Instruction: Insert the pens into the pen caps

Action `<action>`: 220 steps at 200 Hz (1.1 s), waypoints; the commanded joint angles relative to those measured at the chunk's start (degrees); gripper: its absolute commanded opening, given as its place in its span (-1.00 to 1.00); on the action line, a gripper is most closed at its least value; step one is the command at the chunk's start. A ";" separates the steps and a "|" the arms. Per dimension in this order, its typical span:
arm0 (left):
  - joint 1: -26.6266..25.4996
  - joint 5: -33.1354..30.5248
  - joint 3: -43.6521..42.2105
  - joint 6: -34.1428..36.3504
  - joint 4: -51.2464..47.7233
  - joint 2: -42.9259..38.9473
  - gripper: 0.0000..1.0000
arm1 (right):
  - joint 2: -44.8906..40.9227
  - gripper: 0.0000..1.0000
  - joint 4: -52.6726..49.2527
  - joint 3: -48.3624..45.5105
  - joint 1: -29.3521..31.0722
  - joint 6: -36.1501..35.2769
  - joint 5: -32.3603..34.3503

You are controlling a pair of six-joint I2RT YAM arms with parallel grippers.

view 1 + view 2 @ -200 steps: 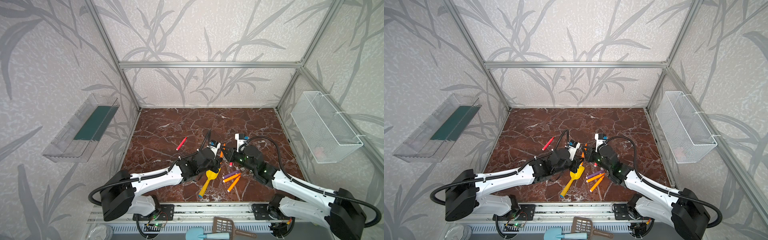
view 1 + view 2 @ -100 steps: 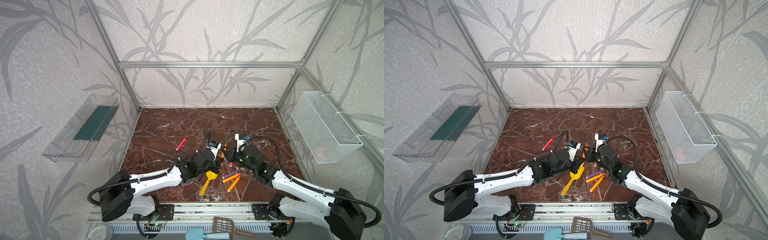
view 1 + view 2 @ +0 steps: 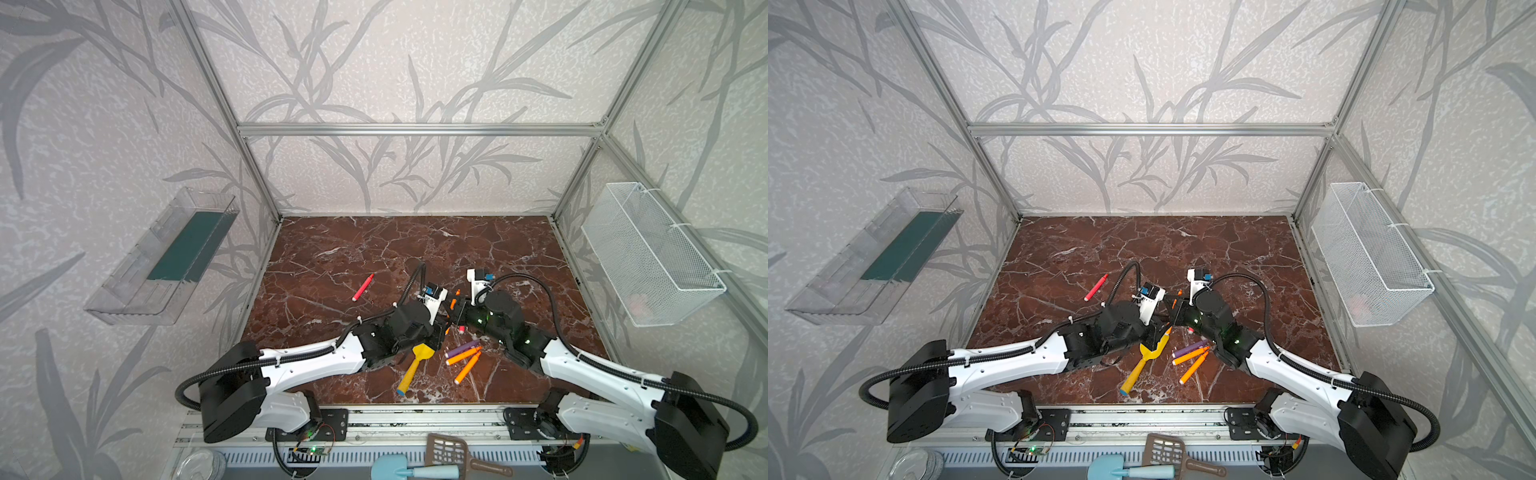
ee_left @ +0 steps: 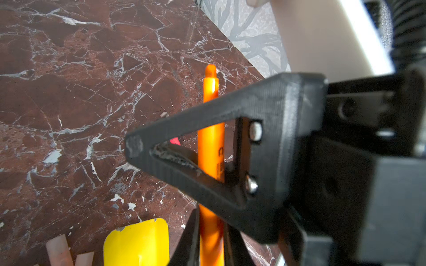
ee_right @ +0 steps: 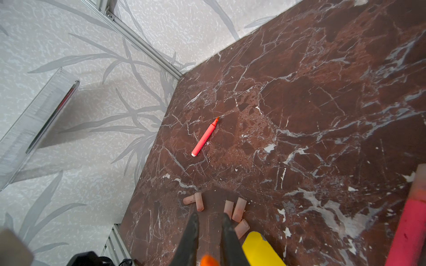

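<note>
Since a second ago my left gripper has edged a shade nearer my right gripper. Everything loose on the table (image 3: 374,249) lies where it lay.

Position: both grippers nose to nose at mid-table, somewhat toward the front edge.

Left fingers (image 4: 191,241): pressed against either side of the orange pen (image 4: 210,92), low on its barrel.

Right fingers (image 5: 191,235): closed across the same pen farther up. In the left wrist view one triangular right finger crosses in front of the barrel, and the orange shows through its opening. In the right wrist view a blurred orange blob sits between my right fingers near their base.

Orange pen: held by both grippers at once. Its nib end is bare and points toward the back wall. In both top views its tip pokes out beyond the grippers.

Pen caps (image 5: 239,209): five show in the right wrist view, lying flat just past my right fingertips in two loose clusters. The nearest one is just beside the blade of the yellow shovel (image 3: 415,365).

Other pens: a lone red-pink pen (image 3: 363,286) lies well apart toward the back left. The purple pen (image 3: 462,348) and two orange pens (image 3: 463,357) lie close together between the shovel and my right arm. A second red-pink pen (image 5: 410,230) fills the edge of the right wrist view, too blurred for detail.
</note>
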 commanded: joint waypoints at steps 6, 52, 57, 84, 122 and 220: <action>-0.31 0.04 -1.51 1.76 5.25 0.89 -0.43 | -3.09 -1.00 4.64 -3.62 0.31 2.77 0.99; -0.31 0.32 -1.63 1.92 7.57 3.68 -0.31 | -4.77 -1.00 4.54 -4.40 0.53 3.56 0.14; -0.31 0.33 -1.75 1.93 8.00 3.68 -0.30 | -4.61 -1.00 4.72 -4.42 0.64 3.61 0.14; -0.33 0.02 -1.94 2.26 8.38 3.52 -0.29 | -3.39 -1.00 6.01 -4.16 1.26 3.79 0.14; -0.35 -0.34 -1.85 2.85 8.57 3.85 -0.29 | -2.13 -1.00 7.60 -4.07 2.49 4.44 0.13; -0.34 -1.50 -1.87 3.04 10.81 4.64 -0.86 | -3.71 -1.00 9.82 -6.28 4.04 5.69 1.57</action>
